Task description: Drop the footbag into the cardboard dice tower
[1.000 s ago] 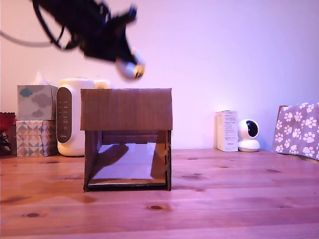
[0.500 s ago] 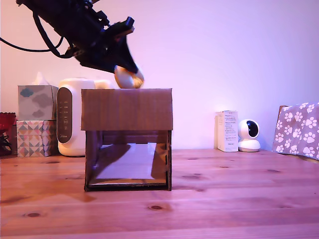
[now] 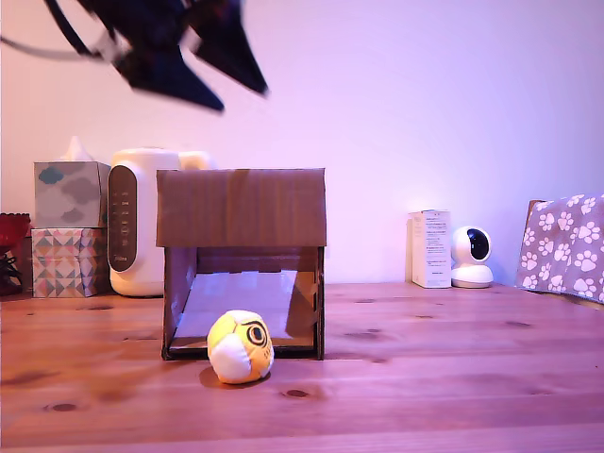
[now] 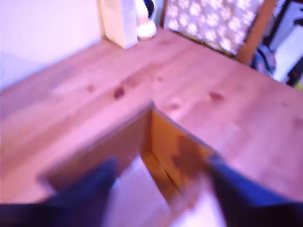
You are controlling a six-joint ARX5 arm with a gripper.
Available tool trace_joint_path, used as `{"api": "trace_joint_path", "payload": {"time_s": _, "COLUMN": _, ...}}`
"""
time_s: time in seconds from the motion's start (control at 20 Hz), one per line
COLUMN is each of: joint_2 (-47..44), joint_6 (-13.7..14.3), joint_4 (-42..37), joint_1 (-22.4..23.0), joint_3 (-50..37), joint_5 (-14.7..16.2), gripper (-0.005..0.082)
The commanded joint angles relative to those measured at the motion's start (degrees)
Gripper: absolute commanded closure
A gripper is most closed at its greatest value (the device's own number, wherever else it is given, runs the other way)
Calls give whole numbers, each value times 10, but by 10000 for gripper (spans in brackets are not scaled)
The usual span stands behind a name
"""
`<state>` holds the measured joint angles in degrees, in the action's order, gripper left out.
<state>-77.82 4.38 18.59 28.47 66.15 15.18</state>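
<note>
Footbag left pincer, lies on table before tower.

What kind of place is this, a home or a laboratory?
Probably a room in a home: a knotty wooden table, stacked tissue boxes and a small white camera by the wall.

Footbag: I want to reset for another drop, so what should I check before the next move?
1. Claw open and empty: ok, fingers spread, nothing between them.
2. Claw clear of tower: ok, it hangs above it.
3. Footbag out of the tower: ok, on the table just before the opening.
4. Footbag free to grasp: cannot tell whether it touches the tower's front edge.
5. Tower upright: ok.
6. Ramp bare: ok.
</note>
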Motion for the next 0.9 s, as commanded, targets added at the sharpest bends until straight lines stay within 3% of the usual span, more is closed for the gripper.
{"api": "trace_joint_path", "payload": {"time_s": 0.0, "joint_2": 9, "joint_6": 8, "joint_4": 31, "joint_1": 2, "joint_3": 0, "joint_5": 9, "gripper": 741}}
{"api": "trace_joint_path", "payload": {"time_s": 0.1, "joint_2": 20, "joint_6": 18, "joint_4": 60, "joint_1": 1, "joint_3": -2, "joint_5": 11, "gripper": 793}}
{"api": "trace_joint_path", "payload": {"time_s": 0.45, "joint_2": 30, "joint_6": 21, "joint_4": 79, "joint_1": 2, "joint_3": -20, "joint_5": 35, "gripper": 793}}
{"api": "trace_joint_path", "payload": {"time_s": 0.65, "joint_2": 50, "joint_6": 20, "joint_4": 33, "joint_1": 1, "joint_3": -77, "joint_5": 35, "gripper": 793}}
{"api": "trace_joint_path", "payload": {"time_s": 0.85, "joint_2": 111, "joint_6": -15, "joint_4": -47, "joint_1": 1, "joint_3": -167, "joint_5": 35, "gripper": 793}}
